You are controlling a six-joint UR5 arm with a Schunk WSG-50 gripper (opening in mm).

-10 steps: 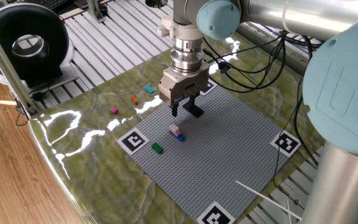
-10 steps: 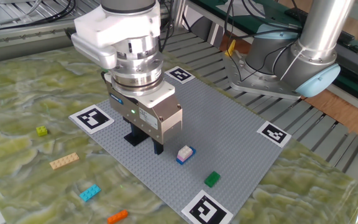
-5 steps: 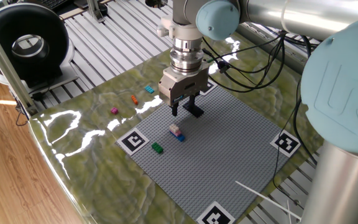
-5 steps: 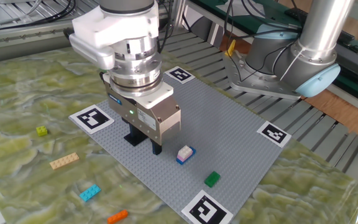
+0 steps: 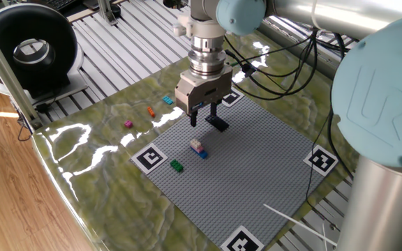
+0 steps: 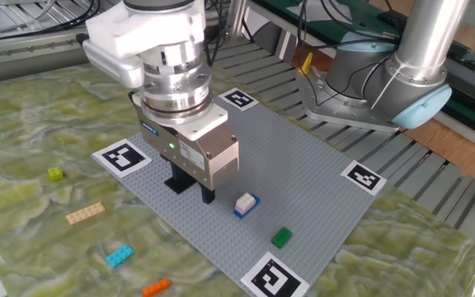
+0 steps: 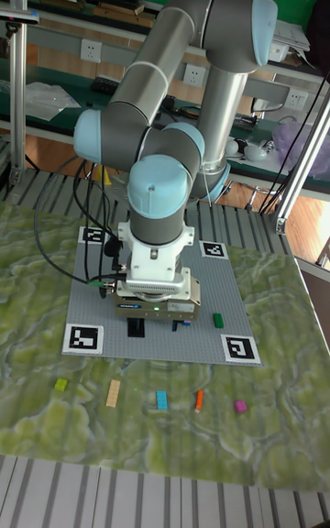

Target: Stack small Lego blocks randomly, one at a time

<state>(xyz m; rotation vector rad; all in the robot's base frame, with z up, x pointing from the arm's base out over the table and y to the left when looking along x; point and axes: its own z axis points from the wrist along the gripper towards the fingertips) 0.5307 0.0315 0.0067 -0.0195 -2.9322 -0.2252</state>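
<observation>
You have nine small bricks in sight: on the grey baseplate [image 6: 303, 177] sit a white-pink brick [image 6: 244, 201] stacked on a blue brick [image 6: 242, 212], a lone green brick [image 6: 281, 238] nearer the front marker tag [image 6: 270, 278], and a dark flat plate [image 5: 218, 125] lying just beside the gripper's fingers. Off the baseplate, on the green mat [image 6: 23, 239], you can count five loose ones, well apart from each other: a yellow-green brick [image 6: 55, 173], a tan brick [image 6: 85, 213], a cyan brick [image 6: 119, 256], an orange brick [image 6: 156, 287] and a magenta brick [image 7: 240, 406]. Four marker tags sit at the baseplate's corners. The gripper [image 5: 203, 118] hangs over the baseplate next to the dark plate, its fingers spread with nothing between them. In the tall fixed view the gripper body blocks most of the white-and-blue stack from you. A black round device [image 5: 26, 49] stands off the table's far corner, and cables [image 5: 285, 73] hang from the arm.
</observation>
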